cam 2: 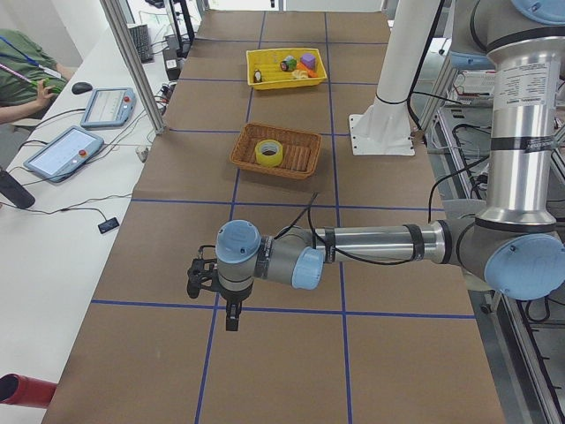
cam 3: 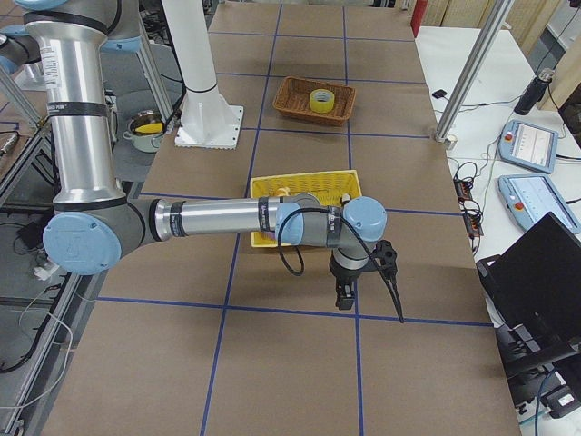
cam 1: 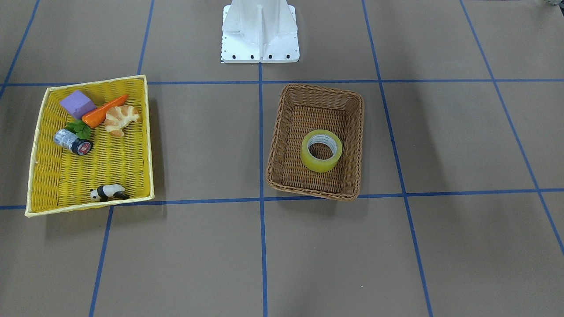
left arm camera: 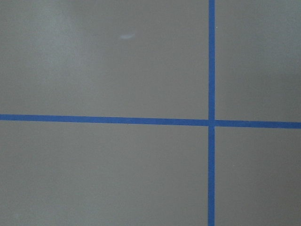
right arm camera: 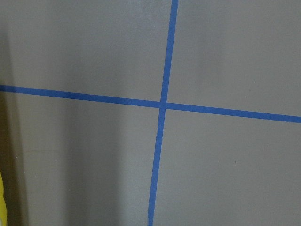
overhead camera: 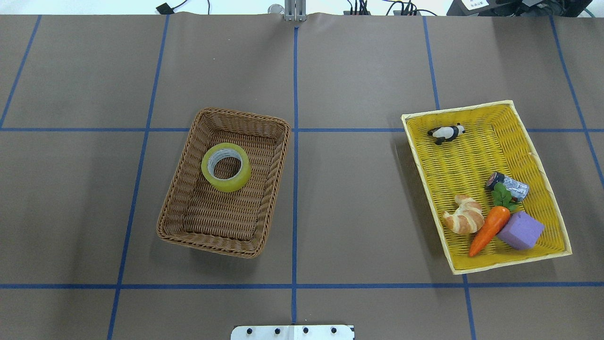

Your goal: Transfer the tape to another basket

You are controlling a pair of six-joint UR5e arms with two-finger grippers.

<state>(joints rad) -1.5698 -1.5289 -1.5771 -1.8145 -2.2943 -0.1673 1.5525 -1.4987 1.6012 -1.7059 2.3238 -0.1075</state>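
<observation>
In the basket [overhead camera: 236, 114], the tape [overhead camera: 226, 166] lies flat: best pinch its wall from above. Left gripper [cam 2: 198, 279], right gripper [cam 3: 387, 258]: can't tell whether spread.

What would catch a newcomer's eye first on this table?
The yellowish tape lies flat in the brown wicker basket, left of centre in the overhead view. The bright yellow basket on the right holds a carrot, croissant, purple block and panda figure.

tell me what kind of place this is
Probably a robotics lab or data-collection cell: the left arm and right arm stand at a table gridded with blue tape, with teach pendants on a side bench.
</observation>
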